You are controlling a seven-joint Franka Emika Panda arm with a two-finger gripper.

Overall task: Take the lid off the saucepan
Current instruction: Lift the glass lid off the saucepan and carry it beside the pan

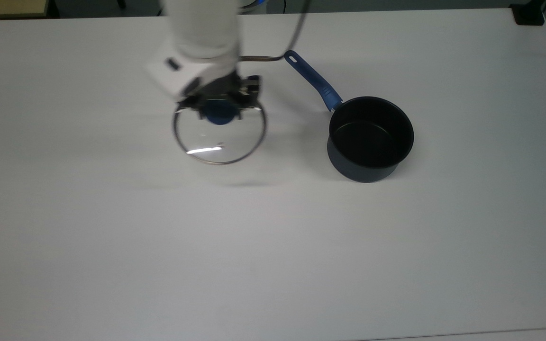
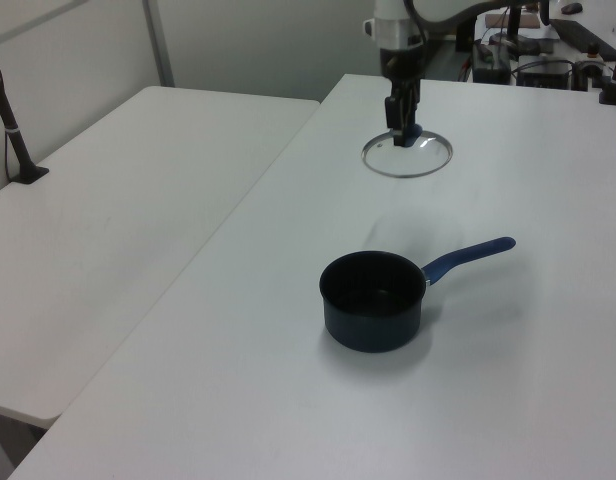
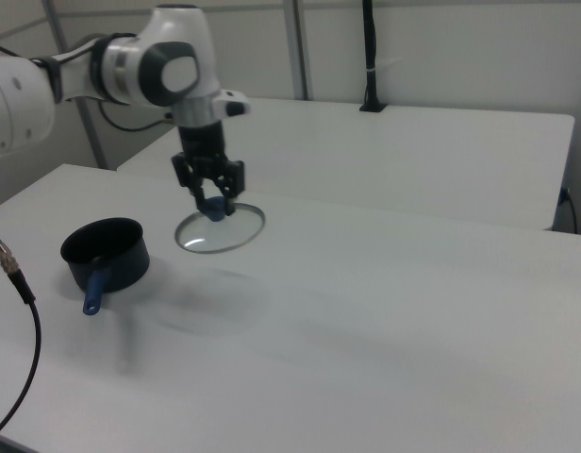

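The lid (image 1: 219, 135) is held by its blue knob (image 1: 219, 112), which is pinched between the fingers (image 1: 243, 93) of the gripper (image 1: 220, 100). The glass disc is carried roughly level and is suspended above the surface (image 1: 112, 237); a faint shadow is cast below it in the right view, so no contact with the surface is indicated. The lid is positioned well apart from the saucepan (image 1: 370, 139), on the top view's left of it.

The saucepan is seen uncovered and upright on the surface, its black inside exposed. Its handle (image 1: 313, 80) is directed toward the top view's upper left, so that the handle end lies between the pan body and the gripper.

The removal step is judged to be essentially accomplished: the lid is off and clear of the pan rim. The carry phase is judged to be in hand. For the next move, a descent is called for at a spot well apart from the saucepan and its handle, with the disc kept level so that the rim meets the surface evenly. The fingers are to be spread only once the lid is fully supported; an early release risks a drop of the glass.
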